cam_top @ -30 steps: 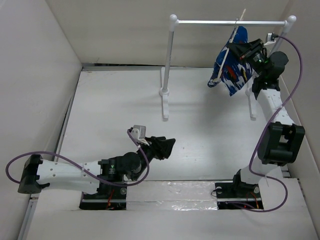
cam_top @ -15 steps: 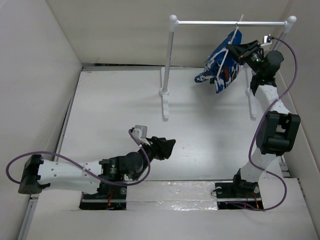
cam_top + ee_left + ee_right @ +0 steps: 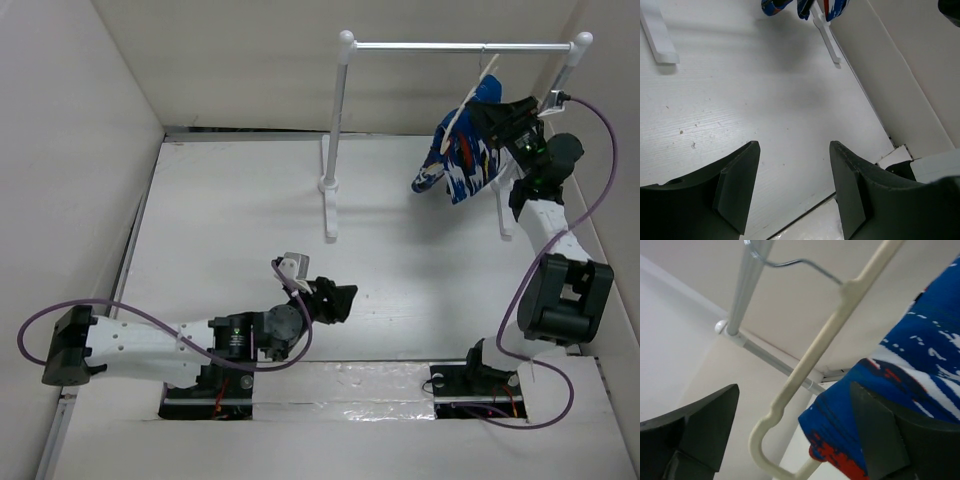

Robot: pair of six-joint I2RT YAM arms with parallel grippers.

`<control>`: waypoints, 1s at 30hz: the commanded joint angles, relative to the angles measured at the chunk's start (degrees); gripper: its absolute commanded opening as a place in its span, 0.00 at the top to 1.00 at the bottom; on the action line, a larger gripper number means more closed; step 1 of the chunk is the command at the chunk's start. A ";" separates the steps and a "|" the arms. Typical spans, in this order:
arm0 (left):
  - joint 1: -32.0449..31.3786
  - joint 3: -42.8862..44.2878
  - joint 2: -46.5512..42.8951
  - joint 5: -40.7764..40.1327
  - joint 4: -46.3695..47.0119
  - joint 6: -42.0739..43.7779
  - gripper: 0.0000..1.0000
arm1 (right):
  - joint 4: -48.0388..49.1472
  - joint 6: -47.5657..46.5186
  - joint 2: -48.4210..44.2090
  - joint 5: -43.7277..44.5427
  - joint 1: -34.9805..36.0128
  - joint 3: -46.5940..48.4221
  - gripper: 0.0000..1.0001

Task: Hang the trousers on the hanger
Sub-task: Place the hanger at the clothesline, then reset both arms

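I see a white desk [image 3: 230,200] with white walls [image 3: 200,60] round it. My left hand [image 3: 794,145] is wide, holding nothing. My right hand [image 3: 794,390] is wide too, right by the hanger [image 3: 825,335] and trousers [image 3: 910,370].

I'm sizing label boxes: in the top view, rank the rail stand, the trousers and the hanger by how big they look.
Largest: rail stand.
Then: trousers.
Smallest: hanger, a thin strip partly covered by fabric.

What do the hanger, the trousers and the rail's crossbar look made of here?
The hanger looks plastic: smooth, cream, moulded; its hook is thin grey wire. The trousers are soft printed fabric, draping in folds. The crossbar seems metal: a silvery tube with sheen.
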 commanded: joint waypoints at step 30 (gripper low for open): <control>0.83 1.50 6.11 -4.59 -3.99 -8.10 0.44 | -27.15 -38.60 -58.52 -14.24 9.67 -64.25 0.00</control>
